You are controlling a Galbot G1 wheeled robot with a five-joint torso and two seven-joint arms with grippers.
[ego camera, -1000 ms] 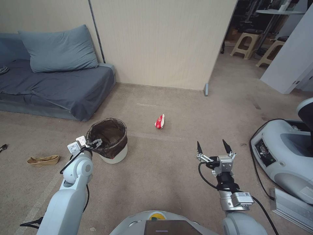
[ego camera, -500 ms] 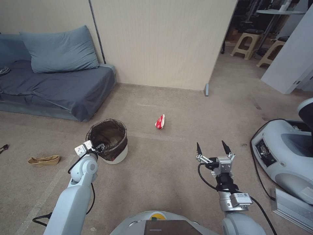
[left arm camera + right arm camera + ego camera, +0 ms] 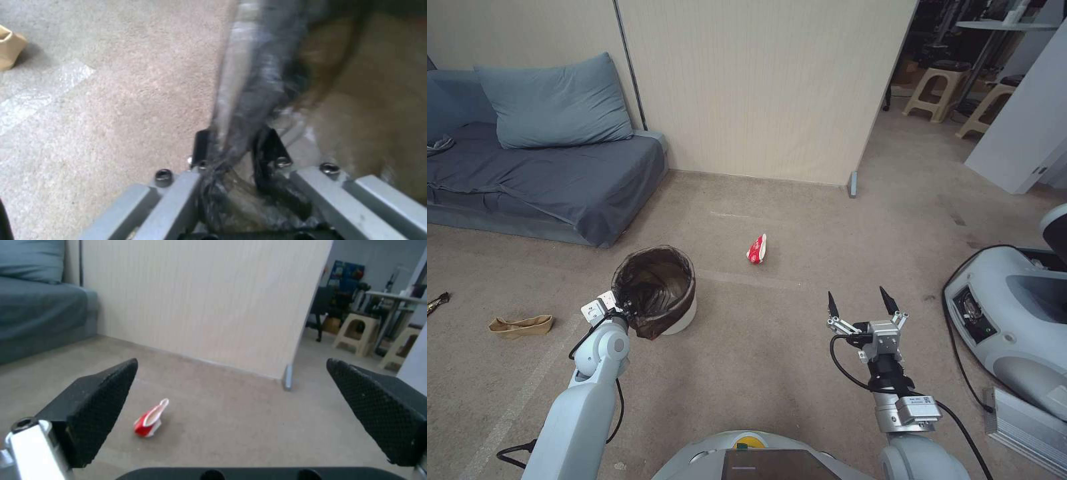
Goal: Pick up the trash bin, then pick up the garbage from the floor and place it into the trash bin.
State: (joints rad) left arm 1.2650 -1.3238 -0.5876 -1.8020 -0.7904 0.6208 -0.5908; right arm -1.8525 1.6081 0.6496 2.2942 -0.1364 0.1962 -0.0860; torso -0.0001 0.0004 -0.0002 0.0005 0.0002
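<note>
Head view: my left tool (image 3: 627,308) had clamped the trash bin (image 3: 657,293) rim as the bin stood on the floor; right tool (image 3: 859,305) hung released near the red wrapper (image 3: 756,249).

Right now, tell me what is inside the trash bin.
The trash bin holds a dark brown liner bag folded over its rim; no litter shows on the visible liner. The left claw grips the near rim, which hides the near inner wall.

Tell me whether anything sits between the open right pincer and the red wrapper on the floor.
Nothing visible does. Bare carpet lies between the right pincer and the red wrapper; the trash bin, gripped by the left pincer, stands off to the side.
</note>
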